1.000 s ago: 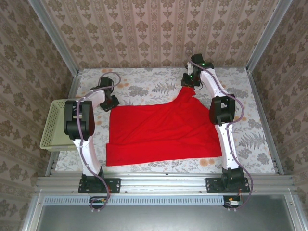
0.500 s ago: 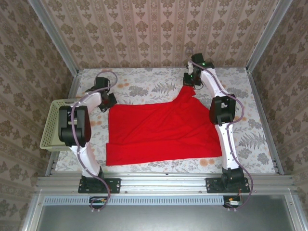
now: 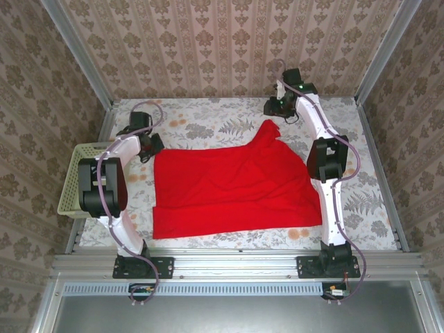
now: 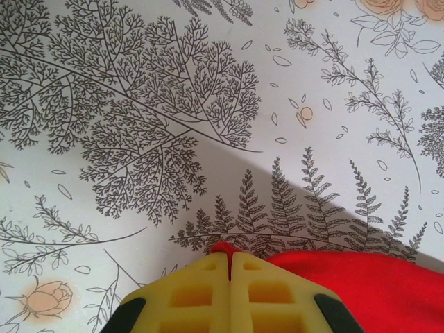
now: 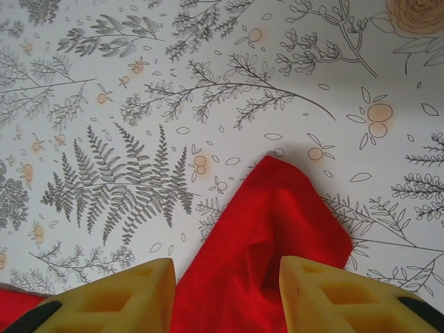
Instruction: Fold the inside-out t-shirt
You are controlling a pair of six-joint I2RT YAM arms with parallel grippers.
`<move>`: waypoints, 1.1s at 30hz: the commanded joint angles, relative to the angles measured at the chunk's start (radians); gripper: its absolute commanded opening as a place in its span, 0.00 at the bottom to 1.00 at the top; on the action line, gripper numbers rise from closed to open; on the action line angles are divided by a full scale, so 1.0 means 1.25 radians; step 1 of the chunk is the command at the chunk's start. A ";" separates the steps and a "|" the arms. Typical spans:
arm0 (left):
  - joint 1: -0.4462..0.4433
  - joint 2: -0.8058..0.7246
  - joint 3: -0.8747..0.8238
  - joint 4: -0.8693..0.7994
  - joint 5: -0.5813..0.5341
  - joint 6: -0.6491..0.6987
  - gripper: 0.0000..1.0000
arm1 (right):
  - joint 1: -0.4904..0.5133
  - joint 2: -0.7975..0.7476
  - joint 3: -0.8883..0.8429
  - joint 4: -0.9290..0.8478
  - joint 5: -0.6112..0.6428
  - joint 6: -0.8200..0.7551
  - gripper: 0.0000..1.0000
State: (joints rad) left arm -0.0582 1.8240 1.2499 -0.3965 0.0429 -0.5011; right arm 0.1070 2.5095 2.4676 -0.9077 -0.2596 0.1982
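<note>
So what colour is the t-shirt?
The t-shirt is plain bright red, with no print; the top external view shows it best.

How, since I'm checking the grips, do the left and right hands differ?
The left hand is shut, pinching the t-shirt by its edge; the right hand is open, holding nothing. The left sits at the shirt's left corner, the right over its far peak. Both have yellow fingers.

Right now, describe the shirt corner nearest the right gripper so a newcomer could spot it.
On the floral table, the red t-shirt lies spread out. Its far-right corner tapers to a narrow peak toward the back wall, by the open right gripper; no other corner is pointed.
</note>
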 commanded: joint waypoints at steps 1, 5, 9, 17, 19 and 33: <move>0.004 -0.006 -0.010 0.012 0.015 -0.015 0.00 | -0.002 0.039 0.018 -0.023 -0.007 0.007 0.46; 0.004 -0.009 -0.011 0.014 0.018 -0.015 0.00 | -0.002 0.068 0.030 -0.028 -0.007 0.009 0.45; 0.004 -0.011 -0.014 0.020 0.032 -0.018 0.00 | 0.002 0.097 0.057 -0.038 -0.015 0.006 0.44; 0.011 -0.044 -0.050 0.051 0.083 -0.027 0.00 | 0.005 0.126 0.104 -0.036 0.022 0.001 0.09; 0.020 -0.068 -0.080 0.070 0.103 -0.031 0.00 | 0.005 0.118 0.106 -0.024 0.036 -0.009 0.00; 0.103 -0.349 -0.285 0.115 0.231 -0.062 0.00 | 0.005 -0.397 -0.547 0.262 0.062 0.009 0.00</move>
State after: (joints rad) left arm 0.0673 1.4624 0.9432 -0.2565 0.2703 -0.5465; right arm 0.1093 2.1887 1.9350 -0.7136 -0.1944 0.1814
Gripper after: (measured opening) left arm 0.055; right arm 0.065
